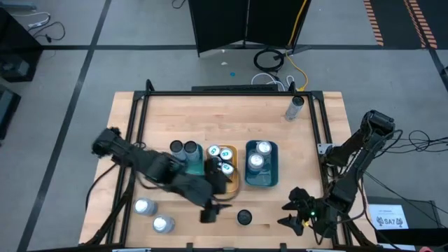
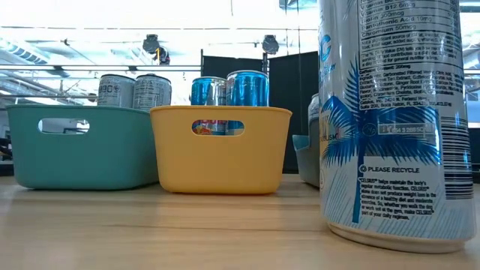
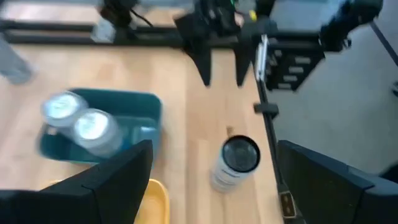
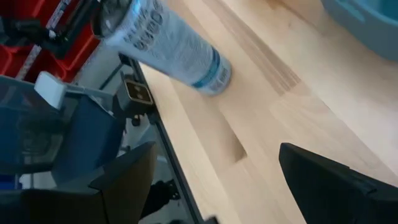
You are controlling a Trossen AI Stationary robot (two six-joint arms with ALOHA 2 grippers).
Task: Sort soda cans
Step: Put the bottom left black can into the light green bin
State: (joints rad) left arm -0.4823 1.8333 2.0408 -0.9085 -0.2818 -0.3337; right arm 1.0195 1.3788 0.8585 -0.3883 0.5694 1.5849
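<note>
"PLEASE RECYCLE" on the near white-and-blue soda can [image 2: 394, 120]; possibly "CELSIUS" in its fine print.

In the low view the near soda can [image 2: 394, 120] was cut off at its top. It hid most of the blue tray [image 2: 306, 159] (only a sliver showed) and the can inside. The left arm [image 1: 157, 168] covered part of the teal tray [image 1: 194, 168] in the high view. The left wrist view was blurred, so the lettering on the dark-topped can [image 3: 236, 163] was unreadable.
</note>
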